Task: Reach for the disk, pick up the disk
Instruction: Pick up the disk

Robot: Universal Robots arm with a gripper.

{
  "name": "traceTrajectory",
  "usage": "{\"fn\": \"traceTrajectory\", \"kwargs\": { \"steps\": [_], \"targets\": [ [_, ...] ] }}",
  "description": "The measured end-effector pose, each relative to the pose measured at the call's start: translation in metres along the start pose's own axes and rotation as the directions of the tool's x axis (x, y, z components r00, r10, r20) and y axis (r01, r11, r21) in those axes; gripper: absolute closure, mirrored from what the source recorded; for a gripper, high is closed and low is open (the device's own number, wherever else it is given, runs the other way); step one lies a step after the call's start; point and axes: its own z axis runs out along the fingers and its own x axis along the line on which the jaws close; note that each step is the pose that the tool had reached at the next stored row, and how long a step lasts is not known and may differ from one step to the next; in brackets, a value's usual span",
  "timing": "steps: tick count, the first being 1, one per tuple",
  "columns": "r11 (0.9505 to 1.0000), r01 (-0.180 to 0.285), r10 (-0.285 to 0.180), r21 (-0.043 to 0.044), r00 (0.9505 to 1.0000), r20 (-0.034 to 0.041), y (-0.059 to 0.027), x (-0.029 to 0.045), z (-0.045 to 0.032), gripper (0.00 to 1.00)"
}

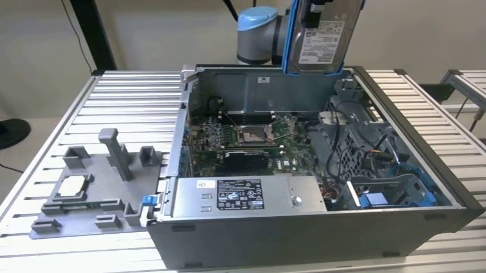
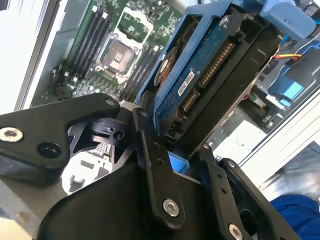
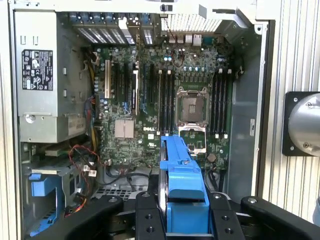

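Aluminium slats form the table (image 1: pixel 125 96), which stands before a plain beige wall (image 1: pixel 167 34). A second slatted bench (image 1: pixel 467 85) stands at the exterior view's right. An open grey computer case (image 1: pixel 304 239) lies on its side on the table, its motherboard (image 1: pixel 251 139) facing up and its boxy silver power supply (image 1: pixel 243 196) along the near wall. A grey plastic fixture (image 1: pixel 91 187) rests on the slats at the exterior view's left, well apart from the case's inside.

The disk (image 1: pixel 325 40) hangs in the air over the far wall of the case, beside the arm's blue-capped joint (image 1: pixel 258 23). It stands upright with its long axis vertical. Its white-labelled face is turned toward the exterior camera, and its blue frame runs down its side edges. In the second wrist view its connector end points up, away from the motherboard. The gripper (image 3: pixel 182 202) pinches the disk between its black fingers (image 3: pixel 146 215), pressing on the two broad faces.
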Motion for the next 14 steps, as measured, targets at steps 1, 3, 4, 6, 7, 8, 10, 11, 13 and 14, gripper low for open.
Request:
{"fn": "traceTrajectory", "kwargs": {
  "steps": [1, 3, 4, 6, 7, 8, 10, 11, 13, 14],
  "targets": [
    [1.0, 0.0, 0.0, 0.0, 1.0, 0.0, -0.0041, 0.0, 0.0, 1.0],
    [1.0, 0.0, 0.0, 0.0, 1.0, -0.0001, -0.0134, 0.0, 0.0001, 1.0],
    [1.0, 0.0, 0.0, 0.0, 1.0, -0.0001, -0.0177, 0.0, 0.0001, 1.0],
    [1.0, 0.0, 0.0, 0.0, 1.0, 0.0, -0.0269, -0.0001, 0.0002, 1.0],
    [1.0, 0.0, 0.0, 0.0, 1.0, 0.0, -0.0315, -0.0001, 0.0003, 1.0],
    [1.0, 0.0, 0.0, 0.0, 1.0, -0.0001, -0.0362, -0.0001, 0.0003, 1.0],
    [1.0, 0.0, 0.0, 0.0, 1.0, 0.0, -0.043, -0.0001, 0.0004, 1.0],
    [1.0, 0.0, 0.0, -0.0001, 1.0, 0.0002, -0.0439, -0.0001, 0.0004, 1.0],
    [1.0, 0.0, 0.0, 0.0, 1.0, 0.0, -0.044, -0.0001, 0.0004, 1.0],
    [1.0, 0.0, 0.0, -0.0001, 1.0, 0.0, -0.0441, -0.0001, 0.0004, 1.0]
  ]
}}
